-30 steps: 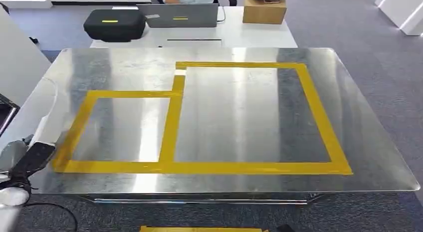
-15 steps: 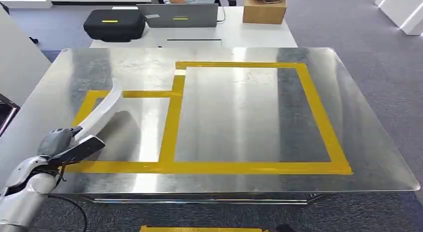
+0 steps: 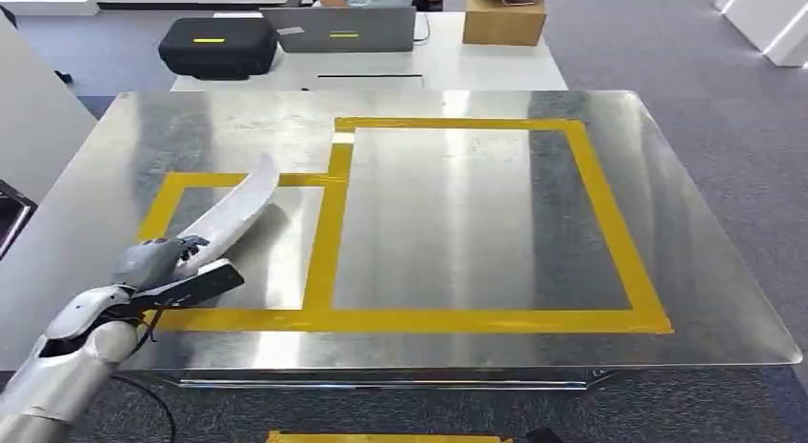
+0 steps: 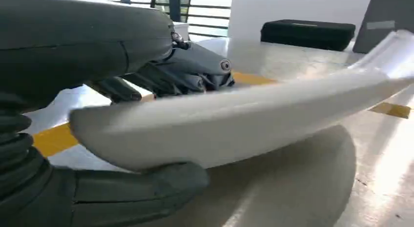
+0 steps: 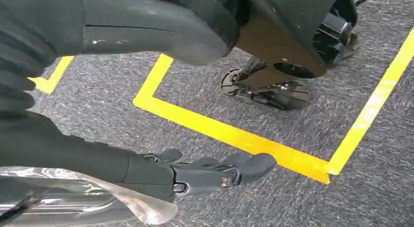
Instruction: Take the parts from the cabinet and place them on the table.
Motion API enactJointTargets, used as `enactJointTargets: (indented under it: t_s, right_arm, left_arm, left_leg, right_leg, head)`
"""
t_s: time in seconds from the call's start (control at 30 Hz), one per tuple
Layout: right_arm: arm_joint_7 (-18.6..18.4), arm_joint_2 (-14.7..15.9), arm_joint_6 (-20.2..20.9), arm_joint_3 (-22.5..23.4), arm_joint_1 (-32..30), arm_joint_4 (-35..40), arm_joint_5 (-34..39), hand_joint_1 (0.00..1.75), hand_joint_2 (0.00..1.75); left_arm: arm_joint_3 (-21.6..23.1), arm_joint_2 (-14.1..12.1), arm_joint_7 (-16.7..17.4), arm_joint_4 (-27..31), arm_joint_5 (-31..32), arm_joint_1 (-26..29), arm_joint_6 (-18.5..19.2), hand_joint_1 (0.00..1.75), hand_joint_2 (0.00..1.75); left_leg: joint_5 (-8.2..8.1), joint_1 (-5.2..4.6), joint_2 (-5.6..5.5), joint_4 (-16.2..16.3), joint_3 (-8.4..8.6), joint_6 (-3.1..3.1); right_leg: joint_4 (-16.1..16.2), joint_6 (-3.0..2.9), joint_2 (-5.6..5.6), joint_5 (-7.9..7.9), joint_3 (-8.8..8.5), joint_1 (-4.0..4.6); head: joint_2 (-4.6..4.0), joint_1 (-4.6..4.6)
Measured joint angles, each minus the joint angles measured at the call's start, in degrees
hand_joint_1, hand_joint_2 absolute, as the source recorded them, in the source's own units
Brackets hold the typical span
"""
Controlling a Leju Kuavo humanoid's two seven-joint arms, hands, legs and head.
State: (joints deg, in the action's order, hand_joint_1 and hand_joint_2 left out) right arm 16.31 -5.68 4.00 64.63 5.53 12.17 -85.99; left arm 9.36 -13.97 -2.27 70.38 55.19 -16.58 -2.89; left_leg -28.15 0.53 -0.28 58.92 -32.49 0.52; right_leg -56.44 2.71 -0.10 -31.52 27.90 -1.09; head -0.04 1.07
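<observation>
White and gently curved, the long plastic part [image 3: 229, 211] sits in the grasp of the robot's left hand [image 3: 167, 267], held by its near end over the polished steel counter [image 3: 457, 224]. In the head view the part slants up and away from the hand, its far tip reaching the top strip of the smaller yellow tape rectangle [image 3: 329, 233] on the counter's left side; its dark shadow falls inside that rectangle. The left wrist view gives the grip plainly: the thick grey thumb [image 4: 132, 195] lies under the part's lower edge, the fingers [image 4: 195, 75] curl over its upper edge from behind, and the part runs between them, pinched near its rounded end. Whether the part touches the steel anywhere cannot be told. A larger yellow tape rectangle [image 3: 610, 233] adjoins the smaller one on the right.

The right hand [image 5: 215, 172] hangs above grey carpet [image 5: 302, 134] marked with yellow floor tape [image 5: 234, 134], its fingers stretched out, slightly apart and holding nothing.

Beyond the counter stands a white desk [image 3: 476, 67] carrying a black zipped case [image 3: 217, 46], a grey laptop [image 3: 345, 29] and a brown cardboard box [image 3: 505, 19].
</observation>
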Motion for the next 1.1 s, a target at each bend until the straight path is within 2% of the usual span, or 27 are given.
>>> enactJointTargets:
  t_s: [0.07, 0.1, 0.33, 0.6, 0.73, 0.8, 0.93, 1.1]
  right_arm:
    - [-0.07, 0.00, 0.00, -0.11, -0.13, 0.00, 0.07, 0.00, 0.00]
    - [-0.09, 0.00, 0.00, -0.11, -0.18, 0.00, 0.13, 0.00, 0.00]
    - [-0.13, 0.00, -0.09, -0.11, -0.49, 0.00, 0.76, 0.00, 0.00]
    - [0.13, 0.00, -0.35, -0.11, -1.08, 0.00, 1.88, 0.00, 0.00]
    - [0.37, 0.00, -0.74, -0.09, -1.57, 0.00, 2.67, 0.00, 0.00]
    - [0.52, 0.00, -1.05, -0.07, -1.85, 0.00, 3.21, 0.00, 0.00]
    - [0.66, 0.00, -1.40, 0.15, -2.40, 0.00, 4.17, 0.00, 0.00]
    - [0.66, -0.07, -2.19, 1.23, -3.00, 0.00, 5.84, 0.00, 0.00]
  left_arm:
    - [0.55, -0.02, 0.26, 0.02, 0.09, -0.12, -0.13, 0.00, 1.75]
    - [0.65, -0.02, 0.35, 0.02, 0.15, -0.11, -0.33, 0.00, 0.00]
    - [1.03, 0.15, 0.48, 1.49, 0.00, 0.55, -0.88, 0.00, 0.00]
    - [2.10, 0.90, 0.28, 9.62, -0.55, 4.31, -2.86, 0.00, 0.00]
    - [2.18, 1.44, -2.19, 14.94, -3.22, 7.43, -5.27, 0.00, 0.00]
    - [2.32, 1.73, -3.63, 19.51, -4.55, 10.78, -6.98, 0.00, 0.00]
    - [2.67, 2.32, -6.84, 28.88, -5.72, 18.87, -12.84, 0.00, 0.00]
    - [2.34, 4.18, -10.56, 38.78, -9.43, 30.51, -23.24, 0.00, 0.00]
  left_leg:
    - [0.00, 0.00, 0.00, 0.00, 0.00, 0.00]
    - [0.00, 0.00, 0.00, 0.00, 0.00, 0.00]
    - [0.00, 0.00, 0.00, 0.00, 0.00, 0.00]
    - [-0.01, -0.01, 0.00, 0.00, -0.02, 0.00]
    - [-0.01, -0.01, 0.00, 0.00, -0.02, 0.00]
    - [-0.04, -0.01, 0.03, 0.00, -0.03, 0.00]
    - [-0.14, -0.01, 0.11, 0.00, -0.04, -0.04]
    - [-0.29, -0.19, 0.11, 0.00, -0.04, 0.04]
  right_leg:
    - [0.00, 0.00, -0.01, 0.00, -0.01, 0.00]
    - [0.00, 0.00, -0.02, 0.00, -0.01, 0.00]
    - [-0.01, 0.00, -0.02, 0.00, -0.02, 0.00]
    - [0.00, 0.00, -0.01, -0.01, 0.00, -0.01]
    - [0.00, 0.00, 0.00, -0.01, -0.01, 0.00]
    - [0.00, 0.00, 0.06, -0.01, 0.00, 0.00]
    - [0.01, -0.02, 0.08, -0.07, 0.02, 0.00]
    - [0.08, 0.00, 0.07, -0.11, 0.08, -0.11]
  head:
    - [0.00, -0.02]
    - [0.00, 0.00]
    - [0.00, -0.02]
    - [0.00, -0.02]
    - [0.00, 0.00]
    - [0.00, 0.00]
    - [0.00, -0.02]
    - [0.00, 0.02]
